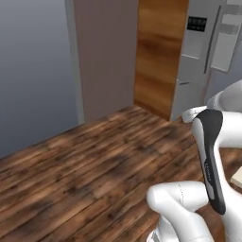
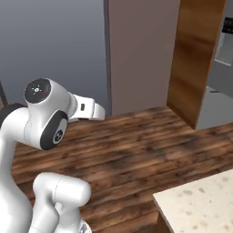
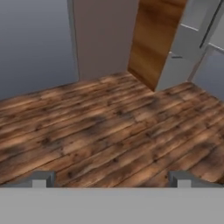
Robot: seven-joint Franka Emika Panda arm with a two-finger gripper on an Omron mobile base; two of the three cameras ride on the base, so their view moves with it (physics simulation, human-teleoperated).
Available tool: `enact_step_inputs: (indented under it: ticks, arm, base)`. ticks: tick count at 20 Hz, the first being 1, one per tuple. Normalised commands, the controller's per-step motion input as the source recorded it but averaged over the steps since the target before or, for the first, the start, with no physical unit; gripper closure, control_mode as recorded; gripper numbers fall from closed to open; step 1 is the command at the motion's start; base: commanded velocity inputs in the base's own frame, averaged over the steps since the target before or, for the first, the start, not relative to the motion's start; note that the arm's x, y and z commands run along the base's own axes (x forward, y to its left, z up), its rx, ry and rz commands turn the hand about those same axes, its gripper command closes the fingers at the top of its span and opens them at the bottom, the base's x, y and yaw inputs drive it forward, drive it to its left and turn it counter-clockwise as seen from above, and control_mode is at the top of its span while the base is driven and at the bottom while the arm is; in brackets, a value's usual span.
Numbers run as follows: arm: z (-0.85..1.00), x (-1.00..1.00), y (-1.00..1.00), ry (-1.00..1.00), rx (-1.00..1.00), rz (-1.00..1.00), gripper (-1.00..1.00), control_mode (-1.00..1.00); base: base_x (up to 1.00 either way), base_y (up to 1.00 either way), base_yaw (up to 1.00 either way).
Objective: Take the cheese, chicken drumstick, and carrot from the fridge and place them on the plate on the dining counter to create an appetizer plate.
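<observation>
End effector (image 3: 112, 178) released, empty, over bare floor. Fridge (image 1: 205, 56) at 1 o'clock, closed. Drive closer, square to its handle (image 1: 211, 40).

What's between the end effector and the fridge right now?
Bare wood floor, seen in the hand view: the open end effector points across the planks toward the closed fridge at upper right, beside a wood panel.
</observation>
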Motion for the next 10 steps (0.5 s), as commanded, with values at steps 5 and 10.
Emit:
enact_step_inputs:
  ticks: [5,10]
  arm:
    - [0.0,0.0,0.0,0.0,0.0,0.0,-1.0,1.0]
    - [0.0,0.0,0.0,0.0,0.0,0.0,-1.0,1.0]
  base:
    - [0.48,-0.02,-0.37]
    - [0.5,0.0,-0.46]
